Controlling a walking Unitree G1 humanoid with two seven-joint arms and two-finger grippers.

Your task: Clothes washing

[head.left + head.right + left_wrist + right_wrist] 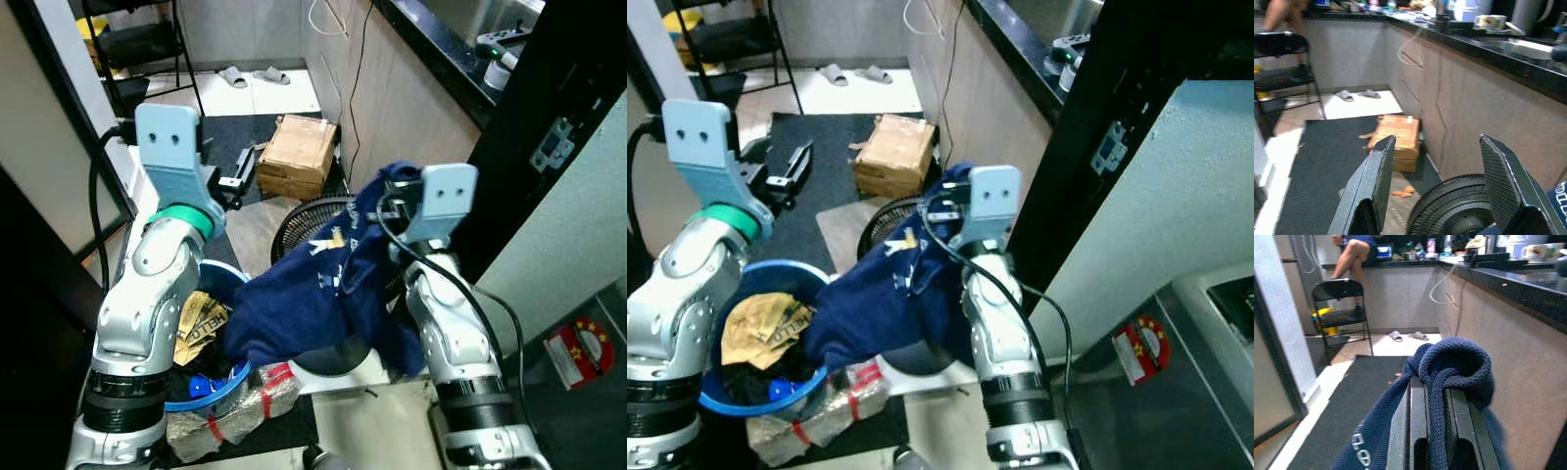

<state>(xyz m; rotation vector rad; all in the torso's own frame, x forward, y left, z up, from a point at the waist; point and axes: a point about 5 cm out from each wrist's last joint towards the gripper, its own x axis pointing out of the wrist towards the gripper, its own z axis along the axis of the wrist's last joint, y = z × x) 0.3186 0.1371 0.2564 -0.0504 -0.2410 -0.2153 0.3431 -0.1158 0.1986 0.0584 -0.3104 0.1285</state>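
Right gripper (1436, 396): fingers closed tight on a fold of the navy shirt (313, 294); in the right wrist view the cloth bunches over and between the two fingers. Gripper raised, arm bent up in front of the robot.

Shirt hangs from that grip and drapes down and to the robot's left, white print visible on the fabric. Its lower edge lies over the rim of the blue basket (220, 392), partly covering the opening. The upper part hangs in front of a black fan (294, 227) that stands on the floor.

Left gripper (1437, 181): fingers wide apart, nothing between them. Held up above the basket, apart from the shirt, pointing toward the fan and a cardboard box (299, 155).

Basket contents seen: a yellow printed cloth (201, 318) and dark items below it. A wrapped bundle with red tape (240, 406) lies just beside the basket on the floor.

Background: dark mat (1322, 166), two slippers (253, 75), a folding chair (1342, 303) with a person's legs (1352, 257) behind it, and a black table (1498, 46) along the robot's right.
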